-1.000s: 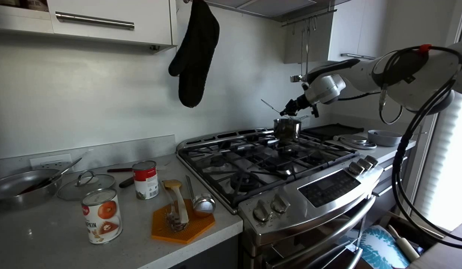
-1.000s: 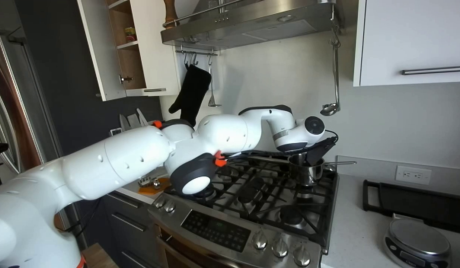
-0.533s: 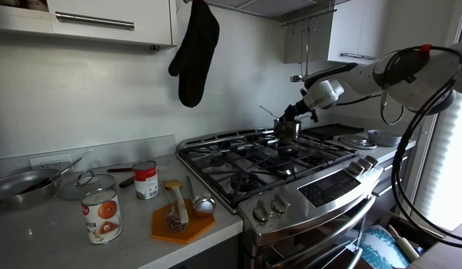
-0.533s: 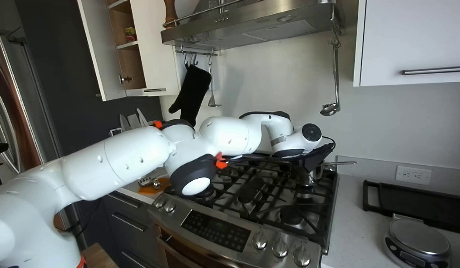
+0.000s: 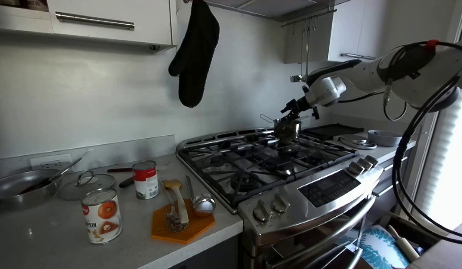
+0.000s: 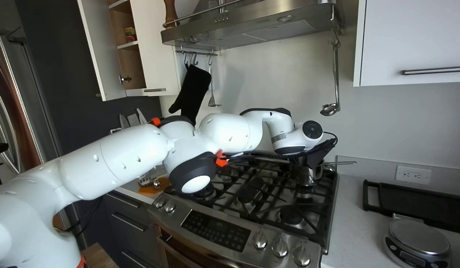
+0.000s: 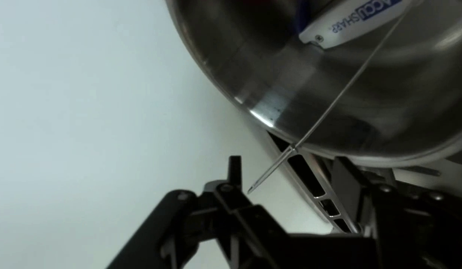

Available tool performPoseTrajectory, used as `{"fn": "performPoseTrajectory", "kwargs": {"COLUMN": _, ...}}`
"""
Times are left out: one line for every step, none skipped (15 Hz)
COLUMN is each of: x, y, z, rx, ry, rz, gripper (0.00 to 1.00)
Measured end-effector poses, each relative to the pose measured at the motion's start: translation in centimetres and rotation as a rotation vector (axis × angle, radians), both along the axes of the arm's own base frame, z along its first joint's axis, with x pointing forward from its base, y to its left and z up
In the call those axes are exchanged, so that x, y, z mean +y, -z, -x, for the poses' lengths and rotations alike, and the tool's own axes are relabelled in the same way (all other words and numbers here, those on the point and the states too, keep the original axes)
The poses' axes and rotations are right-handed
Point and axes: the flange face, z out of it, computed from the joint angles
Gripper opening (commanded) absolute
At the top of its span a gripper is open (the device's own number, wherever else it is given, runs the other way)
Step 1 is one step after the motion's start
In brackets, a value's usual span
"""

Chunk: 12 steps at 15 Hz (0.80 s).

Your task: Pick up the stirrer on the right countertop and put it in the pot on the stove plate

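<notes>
Fingers [image 7: 347, 186] spread well apart, the Robotiq gripper [image 7: 288, 160] is released; in the wrist view the looped handle end of the thin metal stirrer [image 7: 293, 148] shows in the gap between the tips, though whether either touches it cannot be told.

The stainless-steel gas range [image 6: 241, 219] takes up the middle of both exterior views, with the white Franka Panda arm [image 6: 133, 160] reaching over it and a steel range hood [image 6: 252, 26] above. At one side of the range runs the cluttered grey counter [image 5: 36, 235]; at the other is the right countertop [image 6: 349, 230], a narrow pale slab.

A black griddle [image 6: 423, 201] lies on that slab, a shallow frying pan [image 5: 25, 190] on the grey counter. The small steel pot [image 5: 287, 131] stands upright on a rear burner [image 6: 306, 193], the gripper angled down close at its mouth. Smaller are the pumpkin can [image 5: 102, 218] and a red-and-white can [image 5: 145, 181], both on the grey counter.

The stirrer leans across the pot's rim: its rod runs inside, its handle juts out beyond the edge, and its head cannot be made out. Next to the rod, inside the pot, lies a white AccuSharp sharpener [image 7: 352, 22], partly cut off by the frame.
</notes>
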Motion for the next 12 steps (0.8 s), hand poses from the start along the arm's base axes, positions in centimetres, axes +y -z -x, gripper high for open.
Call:
{"fn": "performPoseTrajectory", "kwargs": {"x": -0.2, "y": -0.7, "z": 0.1, "rx": -0.007, "ry": 0.001, "rz": -0.003, "gripper": 0.95}}
{"fn": "performPoseTrajectory", "kwargs": {"x": -0.5, "y": -1.6, "z": 0.3, "rx": -0.012, "ry": 0.004, "rz": -0.007, "gripper": 1.00}}
{"fn": "performPoseTrajectory", "kwargs": {"x": -0.9, "y": -2.4, "z": 0.6, "rx": -0.011, "ry": 0.010, "rz": -0.009, "gripper": 1.00}}
{"fn": "performPoseTrajectory", "kwargs": {"x": -1.3, "y": -3.2, "z": 1.0, "rx": 0.001, "ry": 0.024, "rz": -0.016, "gripper": 1.00}}
{"fn": "performPoseTrajectory", "kwargs": {"x": -1.9, "y": -4.0, "z": 1.5, "rx": 0.025, "ry": 0.045, "rz": -0.025, "gripper": 1.00}}
{"fn": "performPoseTrajectory", "kwargs": {"x": -2.5, "y": -4.6, "z": 2.1, "rx": 0.058, "ry": 0.073, "rz": -0.033, "gripper": 1.00}}
{"fn": "performPoseTrajectory", "kwargs": {"x": -3.2, "y": -5.2, "z": 2.9, "rx": 0.096, "ry": 0.106, "rz": -0.037, "gripper": 1.00}}
{"fn": "performPoseTrajectory", "kwargs": {"x": -3.7, "y": -5.7, "z": 3.7, "rx": 0.134, "ry": 0.138, "rz": -0.042, "gripper": 1.00}}
{"fn": "performPoseTrajectory", "kwargs": {"x": -4.2, "y": -6.0, "z": 4.5, "rx": 0.171, "ry": 0.169, "rz": -0.047, "gripper": 1.00}}
{"fn": "performPoseTrajectory", "kwargs": {"x": -4.5, "y": -6.3, "z": 5.3, "rx": 0.207, "ry": 0.196, "rz": -0.052, "gripper": 1.00}}
{"fn": "performPoseTrajectory", "kwargs": {"x": -4.7, "y": -6.6, "z": 6.1, "rx": 0.246, "ry": 0.227, "rz": -0.058, "gripper": 1.00}}
{"fn": "performPoseTrajectory", "kwargs": {"x": -4.9, "y": -6.9, "z": 6.9, "rx": 0.282, "ry": 0.260, "rz": -0.064, "gripper": 1.00}}
